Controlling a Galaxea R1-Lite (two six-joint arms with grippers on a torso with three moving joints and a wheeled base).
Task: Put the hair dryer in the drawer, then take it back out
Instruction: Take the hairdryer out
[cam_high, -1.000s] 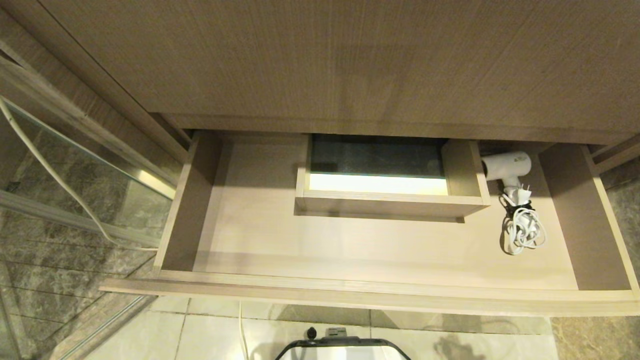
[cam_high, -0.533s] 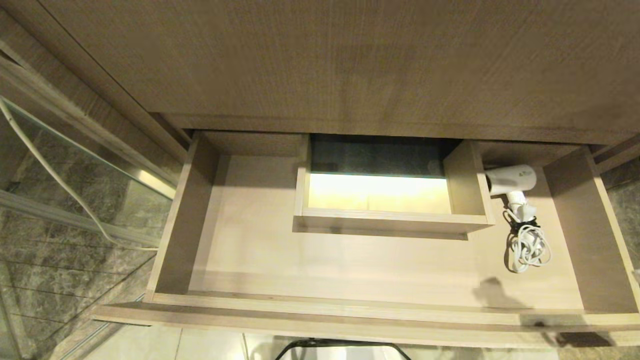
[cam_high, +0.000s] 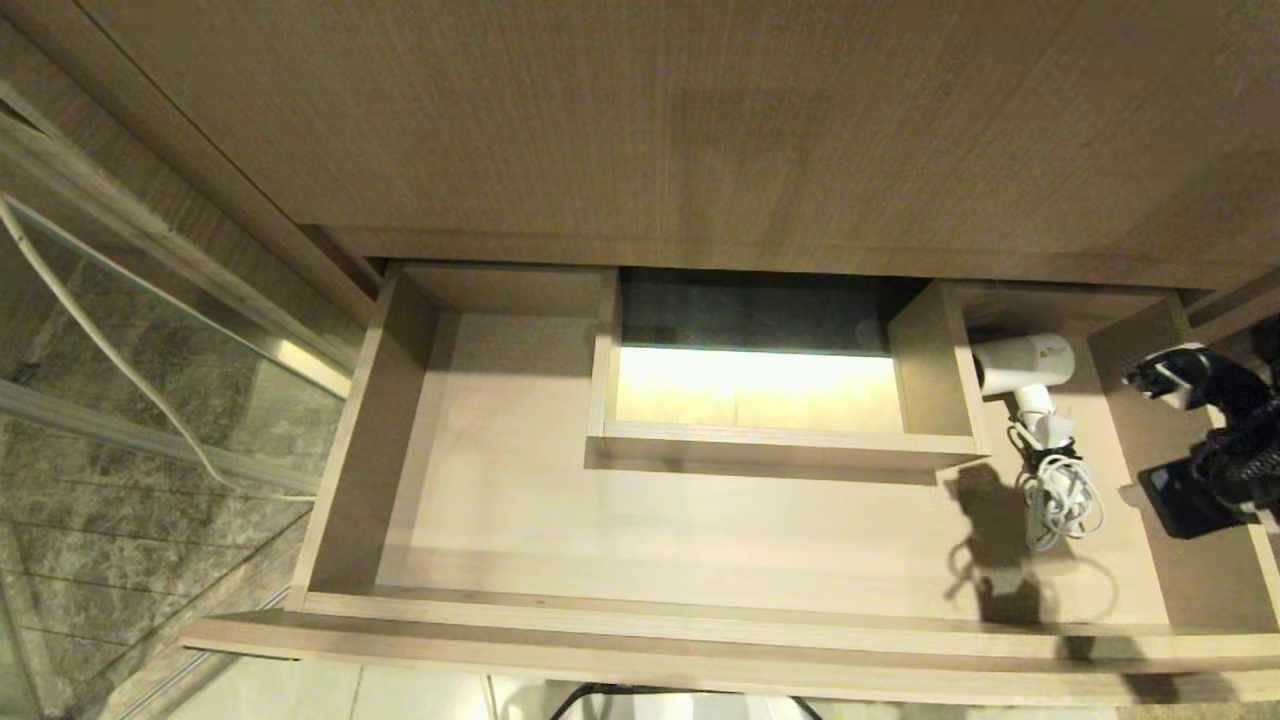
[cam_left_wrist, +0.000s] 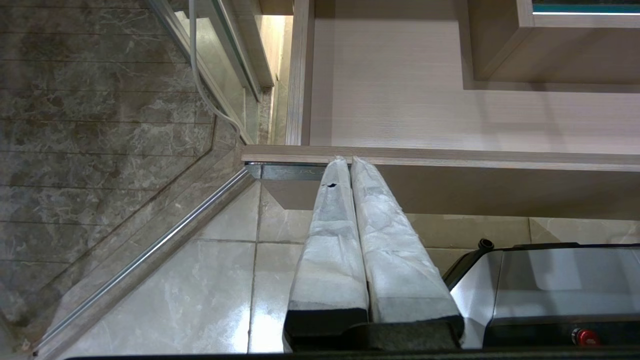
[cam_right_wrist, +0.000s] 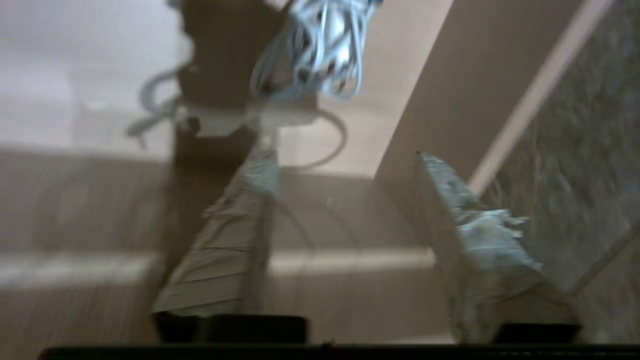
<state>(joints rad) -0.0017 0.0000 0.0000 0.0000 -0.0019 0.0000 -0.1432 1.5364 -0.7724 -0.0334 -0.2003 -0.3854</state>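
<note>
The drawer (cam_high: 700, 632) stands pulled out, its pale interior in full view. The white hair dryer (cam_high: 1022, 362) lies in its back right corner, barrel sideways, with the coiled cord (cam_high: 1060, 492) bundled in front of it. My right gripper (cam_high: 1150, 385) hangs over the drawer's right wall, just right of the dryer and apart from it. In the right wrist view this gripper (cam_right_wrist: 344, 155) is open and empty, with the cord (cam_right_wrist: 320, 45) ahead of it. My left gripper (cam_left_wrist: 345, 161) is shut and parked low, below the drawer's front edge (cam_left_wrist: 450, 157).
A boxed cut-out (cam_high: 780, 445) rises in the drawer's middle, left of the dryer. The plain wood-grain panel (cam_high: 700, 120) overhangs the back. A glass door (cam_high: 150, 330) with a white hose (cam_high: 100, 350) stands at the left. My base (cam_left_wrist: 550, 285) sits under the drawer front.
The drawer has slid further out toward me, carrying the dryer with it. My right gripper has come down into the head view at the right edge, casting a shadow on the drawer floor.
</note>
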